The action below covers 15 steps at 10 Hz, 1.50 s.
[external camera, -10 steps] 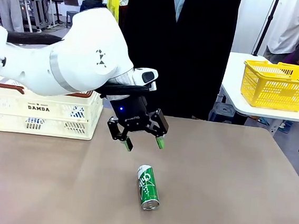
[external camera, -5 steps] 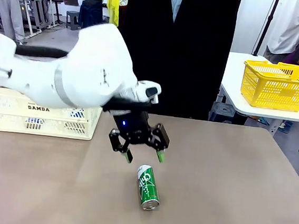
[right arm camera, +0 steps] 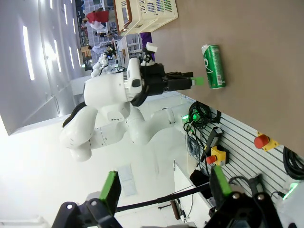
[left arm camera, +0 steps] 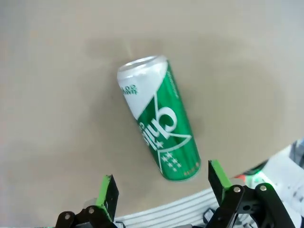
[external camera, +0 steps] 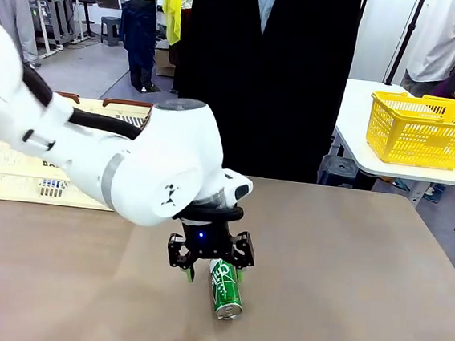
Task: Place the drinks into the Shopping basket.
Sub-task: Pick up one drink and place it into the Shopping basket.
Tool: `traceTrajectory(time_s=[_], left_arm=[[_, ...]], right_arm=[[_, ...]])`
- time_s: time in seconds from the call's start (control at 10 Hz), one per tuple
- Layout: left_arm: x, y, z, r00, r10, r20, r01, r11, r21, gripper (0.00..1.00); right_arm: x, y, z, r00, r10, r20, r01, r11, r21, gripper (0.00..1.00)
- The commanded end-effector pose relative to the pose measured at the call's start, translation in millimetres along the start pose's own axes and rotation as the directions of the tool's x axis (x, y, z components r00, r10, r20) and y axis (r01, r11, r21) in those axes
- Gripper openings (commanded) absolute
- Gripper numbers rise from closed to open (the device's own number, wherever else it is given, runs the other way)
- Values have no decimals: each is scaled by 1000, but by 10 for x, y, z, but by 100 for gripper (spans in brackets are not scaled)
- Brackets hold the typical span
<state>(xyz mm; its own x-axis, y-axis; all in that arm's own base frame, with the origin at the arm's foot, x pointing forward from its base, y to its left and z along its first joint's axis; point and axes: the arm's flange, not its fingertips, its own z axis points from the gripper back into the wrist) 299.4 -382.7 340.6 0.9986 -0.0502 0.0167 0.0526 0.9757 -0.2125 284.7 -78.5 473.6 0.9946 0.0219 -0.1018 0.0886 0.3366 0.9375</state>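
A green can with white print lies on its side on the brown table, silver end toward the near edge. My left gripper hangs low over the can's far end, open, a green-padded finger on either side and nothing gripped. In the left wrist view the can lies at a slant just ahead of the open left gripper. The cream Shopping basket stands at the far left, partly hidden behind my left arm. My right gripper is open and empty, far from the can.
A person in black stands at the table's far side. A yellow mesh basket sits on a white side table at the right. Bare brown tabletop spreads to the right of the can.
My left arm has come down and toward the near edge, bringing its open gripper from above the table to just over the can's far end. The can has not moved.
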Motion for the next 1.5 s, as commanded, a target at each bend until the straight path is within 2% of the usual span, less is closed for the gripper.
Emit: traceTrajectory(time_s=[0.0, 0.3, 0.5, 0.8, 0.9, 1.0, 1.4], left_arm=[[151, -270, -192, 999, 37, 5, -37, 998, 56, 100], [263, -381, -492, 997, 57, 46, -61, 994, 87, 100], [335, -401, -611, 997, 66, 40, -70, 992, 106, 100], [367, -385, -663, 997, 55, 52, -62, 989, 136, 100], [370, -380, -669, 997, 57, 57, -66, 986, 154, 46], [372, -387, -670, 997, 51, 55, -59, 986, 155, 0], [362, -337, -585, 998, 38, 48, -45, 987, 153, 0]], right_arm=[[0, 55, 7, 1000, -11, 1, 11, 1000, 16, 100], [0, 55, 7, 1000, -11, 1, 11, 1000, 16, 100], [0, 55, 7, 1000, -11, 1, 11, 1000, 16, 100], [0, 55, 7, 1000, -11, 1, 11, 1000, 16, 100], [0, 55, 7, 1000, -11, 1, 11, 1000, 16, 100], [0, 55, 7, 1000, -11, 1, 11, 1000, 16, 100], [0, 55, 7, 1000, -11, 1, 11, 1000, 16, 100]])
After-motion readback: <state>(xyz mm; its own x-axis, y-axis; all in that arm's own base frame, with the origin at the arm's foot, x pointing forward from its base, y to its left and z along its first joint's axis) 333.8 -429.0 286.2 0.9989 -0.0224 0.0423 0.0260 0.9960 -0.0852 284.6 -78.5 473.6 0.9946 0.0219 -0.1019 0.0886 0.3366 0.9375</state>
